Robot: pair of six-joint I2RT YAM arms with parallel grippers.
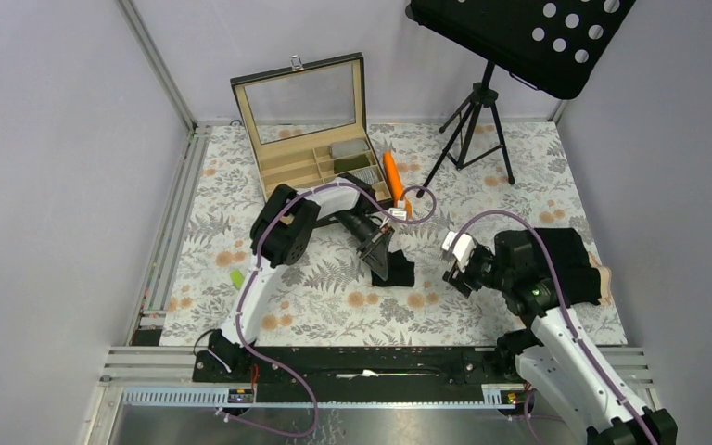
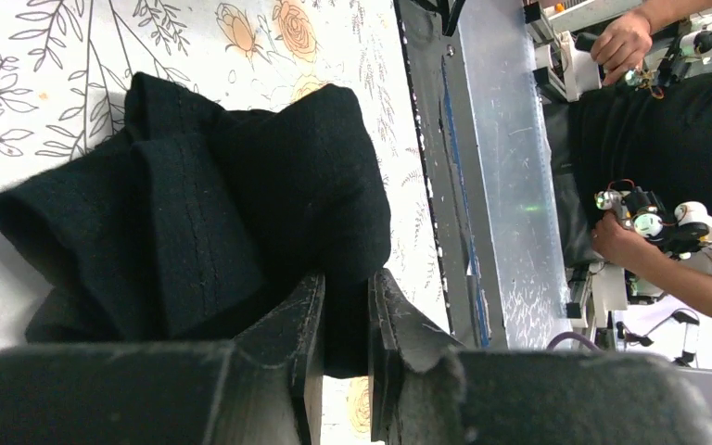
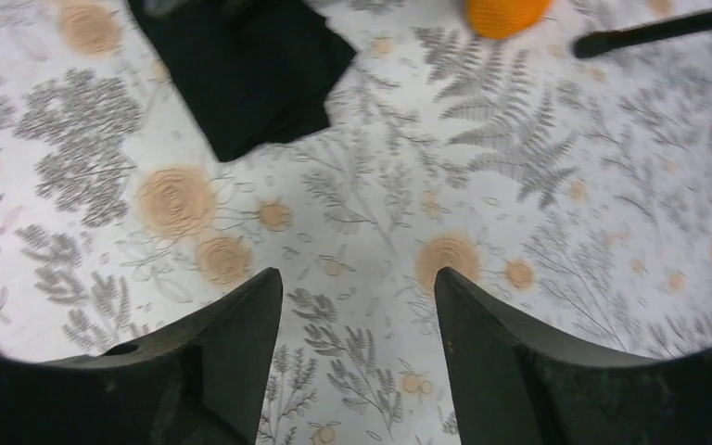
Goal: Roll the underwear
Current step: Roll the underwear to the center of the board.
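Note:
A black underwear (image 1: 397,270) lies partly folded on the floral table near the middle. My left gripper (image 1: 382,252) is shut on its edge; in the left wrist view the fingertips (image 2: 308,295) pinch a fold of the black cloth (image 2: 195,204), and my left gripper (image 2: 345,283) sits low over the table. My right gripper (image 1: 451,274) hovers to the right of it, open and empty (image 3: 359,278). The black underwear (image 3: 250,65) shows ahead of it, apart from the jaws. A pile of black garments (image 1: 575,252) lies at the right edge. A light grey striped cloth (image 1: 365,175) sits in the box.
An open wooden compartment box (image 1: 289,165) stands at the back left. The orange carrot-shaped stick (image 1: 392,175) lies beside it. A music stand's tripod (image 1: 471,125) stands at the back right. A small green piece (image 1: 238,278) lies at the left. Grey walls enclose the table.

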